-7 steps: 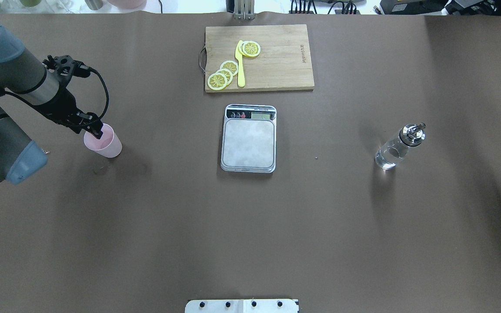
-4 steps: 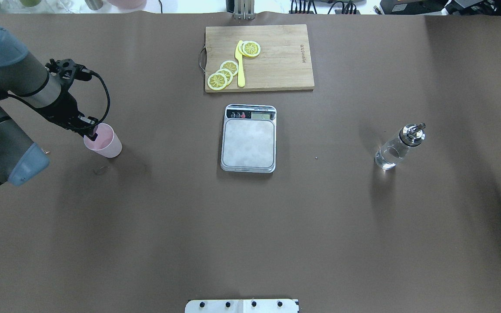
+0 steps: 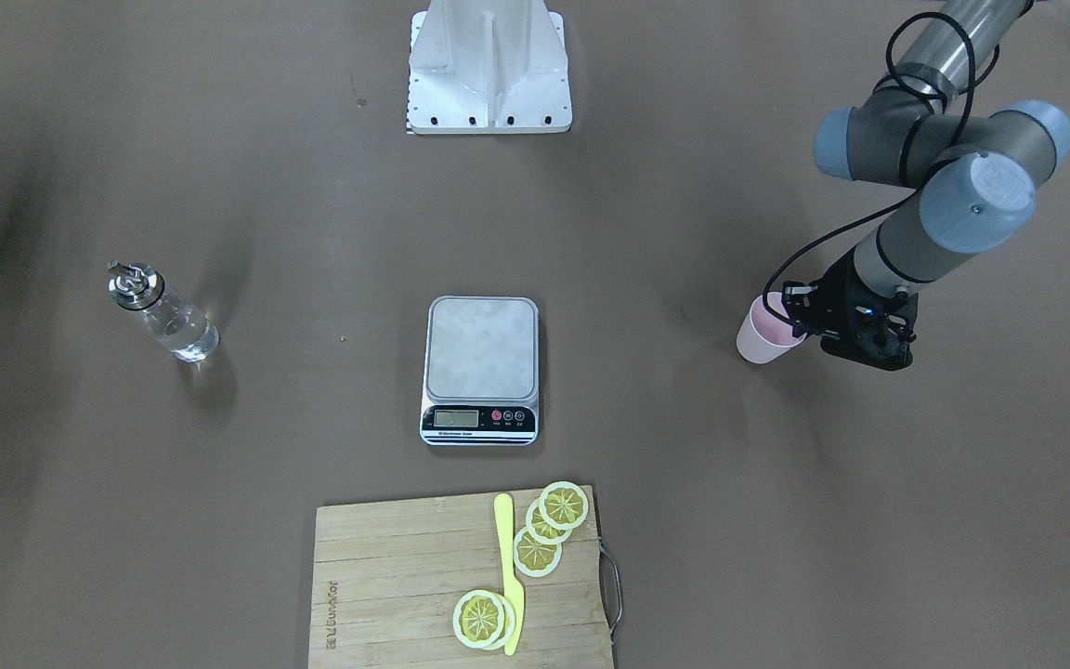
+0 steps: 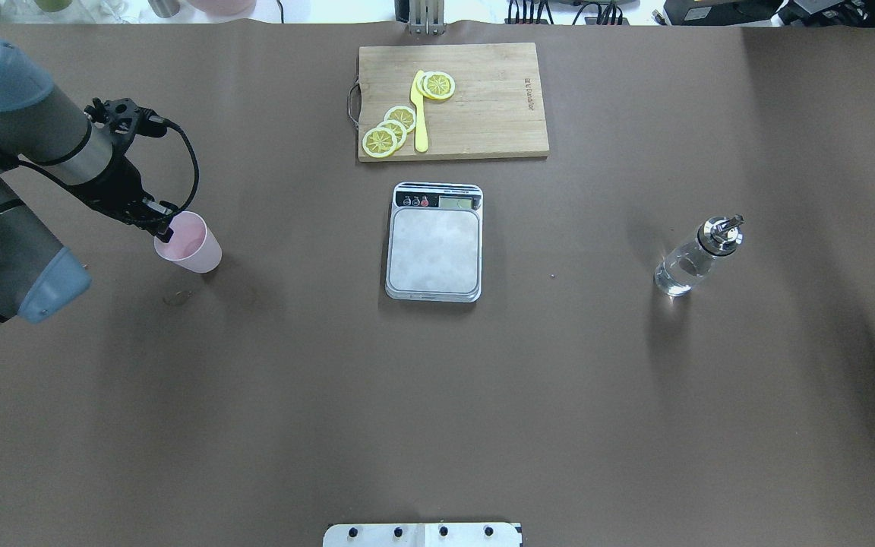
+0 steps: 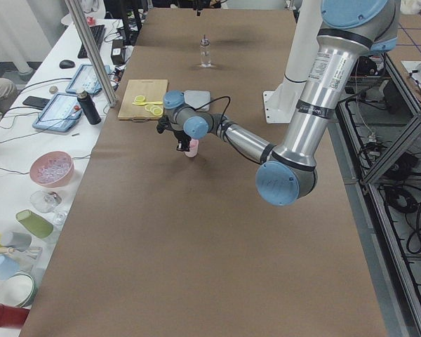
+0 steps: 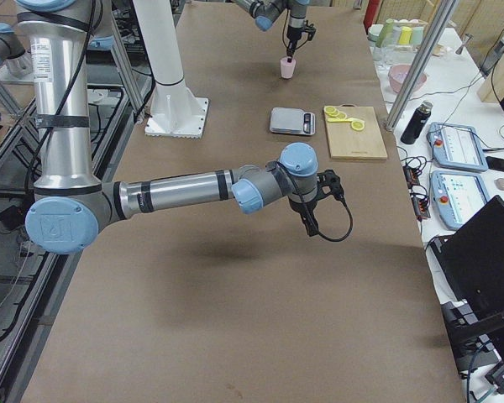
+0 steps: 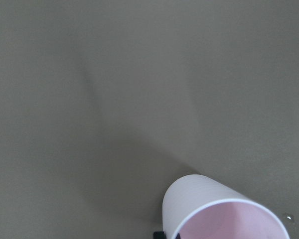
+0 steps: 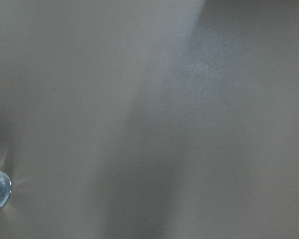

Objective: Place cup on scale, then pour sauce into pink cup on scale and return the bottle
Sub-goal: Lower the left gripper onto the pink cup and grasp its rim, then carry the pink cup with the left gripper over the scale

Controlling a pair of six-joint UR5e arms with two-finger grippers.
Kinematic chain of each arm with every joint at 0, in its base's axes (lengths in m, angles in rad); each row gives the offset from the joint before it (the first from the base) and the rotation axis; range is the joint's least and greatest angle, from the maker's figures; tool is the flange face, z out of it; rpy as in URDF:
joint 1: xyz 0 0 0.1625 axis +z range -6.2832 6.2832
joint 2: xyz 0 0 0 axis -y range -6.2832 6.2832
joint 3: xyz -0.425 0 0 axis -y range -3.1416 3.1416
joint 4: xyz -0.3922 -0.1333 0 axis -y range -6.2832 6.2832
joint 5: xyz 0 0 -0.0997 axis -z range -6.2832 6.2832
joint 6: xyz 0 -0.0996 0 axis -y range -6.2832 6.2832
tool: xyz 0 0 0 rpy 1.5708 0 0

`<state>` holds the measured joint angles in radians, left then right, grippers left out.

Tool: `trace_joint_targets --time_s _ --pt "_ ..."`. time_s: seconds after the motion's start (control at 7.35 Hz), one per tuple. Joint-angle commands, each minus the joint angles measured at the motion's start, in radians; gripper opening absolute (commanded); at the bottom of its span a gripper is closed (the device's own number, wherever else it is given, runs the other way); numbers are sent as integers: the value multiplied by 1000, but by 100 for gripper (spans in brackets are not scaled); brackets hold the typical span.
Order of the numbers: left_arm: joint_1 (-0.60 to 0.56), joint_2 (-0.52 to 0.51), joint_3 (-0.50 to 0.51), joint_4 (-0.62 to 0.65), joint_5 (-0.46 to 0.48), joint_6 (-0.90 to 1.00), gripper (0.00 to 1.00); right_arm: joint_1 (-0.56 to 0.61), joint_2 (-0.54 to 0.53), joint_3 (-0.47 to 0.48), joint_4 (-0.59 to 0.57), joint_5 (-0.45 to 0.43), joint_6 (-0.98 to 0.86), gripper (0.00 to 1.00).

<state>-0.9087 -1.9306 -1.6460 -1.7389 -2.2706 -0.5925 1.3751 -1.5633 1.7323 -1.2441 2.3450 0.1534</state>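
Left gripper pinches the rim of the pink cup, one finger inside. Right gripper is empty; whether it is open or closed cannot be told. Cutting board carries small, unreadable print.

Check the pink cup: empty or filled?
Empty: the cup shows only a bare pink interior in the overhead view, and the bottle stands untouched.

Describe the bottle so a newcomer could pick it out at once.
Start at the wooden cutting board, drop to the grey scale just below it, then look far right. The bottle stands alone there: clear glass, shiny metal spout.
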Motion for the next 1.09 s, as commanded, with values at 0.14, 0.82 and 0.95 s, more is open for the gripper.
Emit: trace_joint_targets --time_s 0.14,0.82,0.95 --pt "5 -193 -46 201 -7 -273 0 -1 -3 -4 0 -3 0 100" --pt "154 -460 -15 386 97 -656 0 -1 -14 -1 2 -1 -12 100" --pt "169 -505 12 392 100 -694 0 -1 -14 4 5 0 -14 100"
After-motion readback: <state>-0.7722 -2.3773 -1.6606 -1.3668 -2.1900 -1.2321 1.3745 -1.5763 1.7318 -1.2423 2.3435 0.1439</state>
